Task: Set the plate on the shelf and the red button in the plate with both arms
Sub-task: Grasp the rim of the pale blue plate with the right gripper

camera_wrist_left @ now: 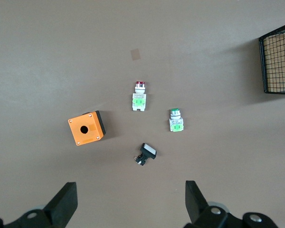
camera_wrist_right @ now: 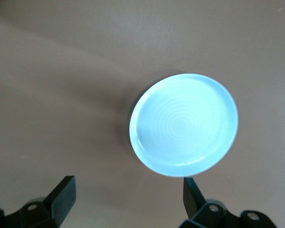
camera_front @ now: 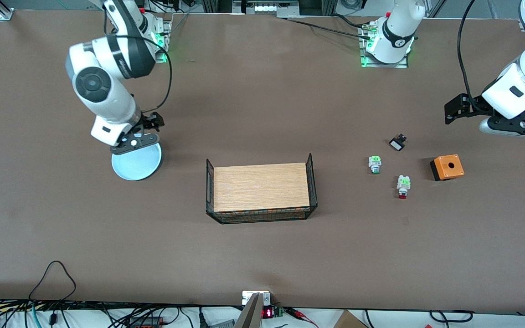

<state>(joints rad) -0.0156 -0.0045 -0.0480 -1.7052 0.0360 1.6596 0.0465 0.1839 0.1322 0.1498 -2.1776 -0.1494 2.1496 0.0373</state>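
The pale light-blue plate (camera_front: 137, 163) lies flat on the table toward the right arm's end; it also shows in the right wrist view (camera_wrist_right: 184, 124). My right gripper (camera_front: 135, 142) hangs open and empty over the plate's edge that is farther from the front camera. The red button (camera_front: 403, 186), white with a green block and a red cap, lies toward the left arm's end; it also shows in the left wrist view (camera_wrist_left: 139, 96). My left gripper (camera_front: 517, 125) is open and empty, up in the air over the table top at the left arm's end.
A black wire basket with a wooden floor (camera_front: 260, 187) stands mid-table. Beside the red button lie a green-tipped switch (camera_front: 374, 164), a small black switch (camera_front: 397, 144) and an orange box with a hole (camera_front: 447, 166). Cables run along the table's near edge.
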